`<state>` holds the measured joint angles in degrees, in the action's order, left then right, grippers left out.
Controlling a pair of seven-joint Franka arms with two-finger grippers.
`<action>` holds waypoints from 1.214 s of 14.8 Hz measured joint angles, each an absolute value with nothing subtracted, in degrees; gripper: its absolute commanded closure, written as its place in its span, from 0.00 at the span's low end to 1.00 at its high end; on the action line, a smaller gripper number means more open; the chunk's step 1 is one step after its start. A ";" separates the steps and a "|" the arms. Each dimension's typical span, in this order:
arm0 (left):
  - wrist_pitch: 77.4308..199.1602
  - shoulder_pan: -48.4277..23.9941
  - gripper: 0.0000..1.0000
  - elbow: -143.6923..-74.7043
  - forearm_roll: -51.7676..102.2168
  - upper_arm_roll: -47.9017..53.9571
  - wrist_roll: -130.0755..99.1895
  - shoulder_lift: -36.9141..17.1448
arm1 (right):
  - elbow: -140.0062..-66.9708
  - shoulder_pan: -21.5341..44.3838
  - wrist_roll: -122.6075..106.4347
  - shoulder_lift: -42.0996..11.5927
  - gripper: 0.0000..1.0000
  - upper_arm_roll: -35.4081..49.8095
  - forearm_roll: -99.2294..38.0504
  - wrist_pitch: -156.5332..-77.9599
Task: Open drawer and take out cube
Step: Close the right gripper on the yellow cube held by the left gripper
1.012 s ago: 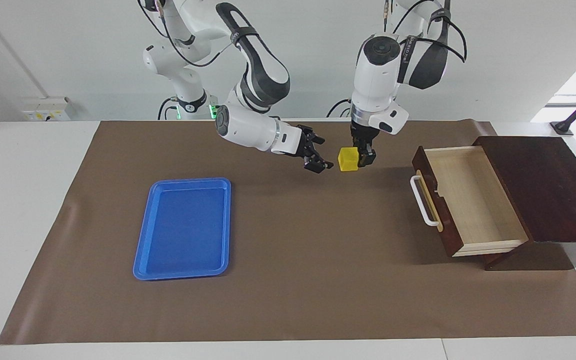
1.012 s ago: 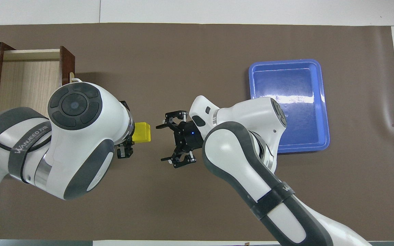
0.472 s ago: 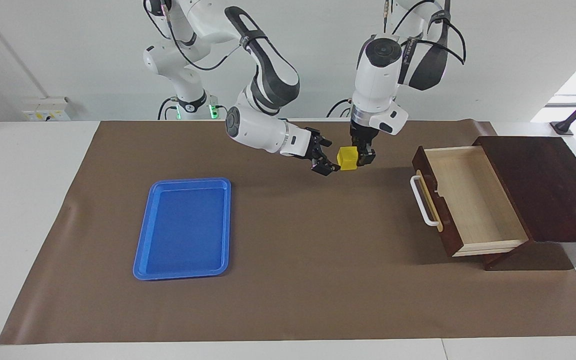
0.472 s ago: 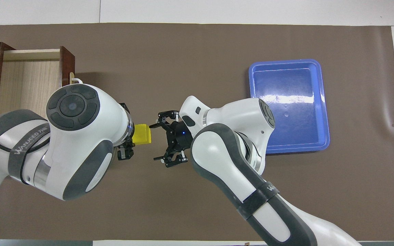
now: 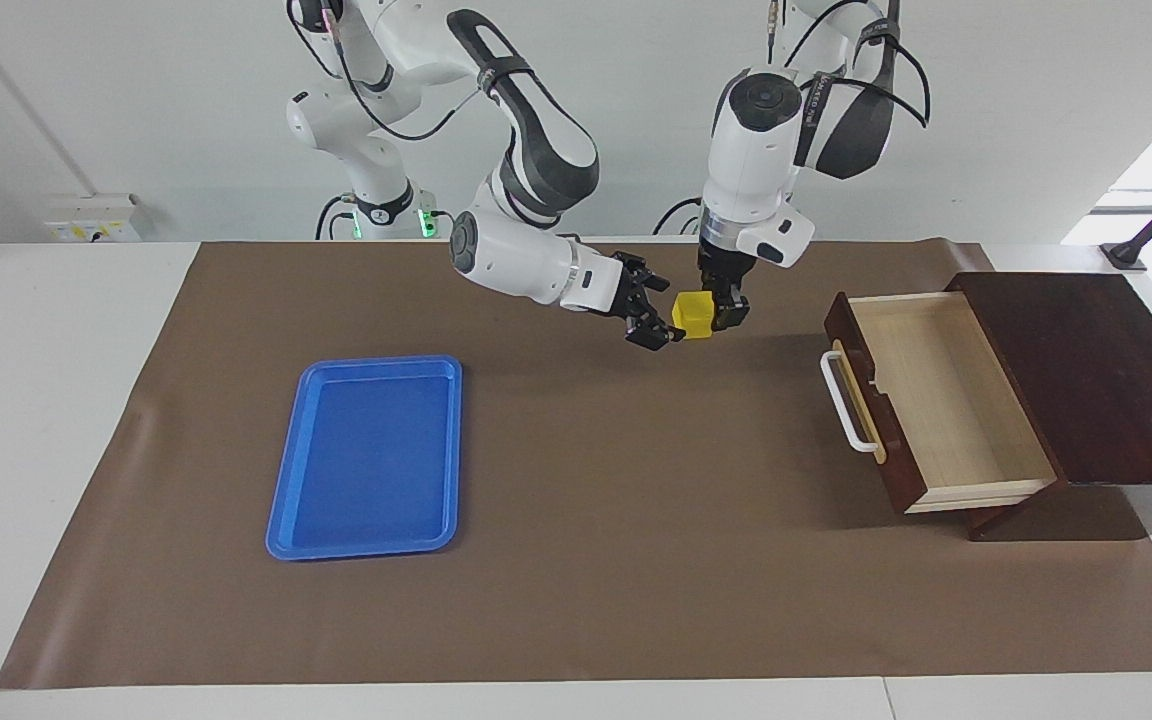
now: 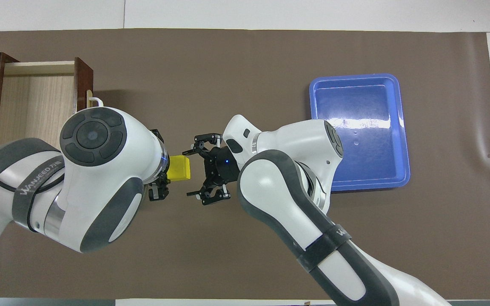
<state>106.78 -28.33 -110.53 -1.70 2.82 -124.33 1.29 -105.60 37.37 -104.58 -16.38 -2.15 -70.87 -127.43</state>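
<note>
The yellow cube (image 5: 693, 315) hangs above the brown mat, held by my left gripper (image 5: 721, 312), which points down and is shut on it. In the overhead view the cube (image 6: 180, 167) sticks out from under the left wrist, which hides most of the left gripper (image 6: 160, 172). My right gripper (image 5: 664, 314) is open and level with the cube. Its fingertips (image 6: 187, 151) just reach the cube's free side, and I cannot tell if they touch it. The drawer (image 5: 878, 410) is pulled out of its dark wooden box (image 5: 1106, 370), and its pale inside is bare. It also shows in the overhead view (image 6: 36, 102).
A blue tray (image 5: 366, 455) lies on the brown mat (image 5: 616, 560) toward the right arm's end of the table and has nothing in it. It also shows in the overhead view (image 6: 357, 136). The drawer's white handle (image 5: 841, 400) faces the middle of the table.
My right gripper has moved in toward the cube, staying open, until its fingertips reach the cube's side. My left gripper has kept its hold and stayed at about the same height.
</note>
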 measured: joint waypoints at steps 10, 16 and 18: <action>106.93 -28.86 1.00 -110.58 -1.52 2.90 -124.71 1.32 | -104.33 37.92 -103.18 -17.24 1.00 -2.07 -70.90 -128.78; 107.19 -28.91 1.00 -110.64 -1.46 2.88 -125.06 1.37 | -104.22 37.82 -102.64 -17.29 1.00 -2.17 -70.97 -128.92; 107.19 -28.91 0.80 -110.64 -1.46 2.86 -125.06 1.41 | -104.16 37.82 -102.64 -17.30 1.00 -2.17 -70.97 -128.91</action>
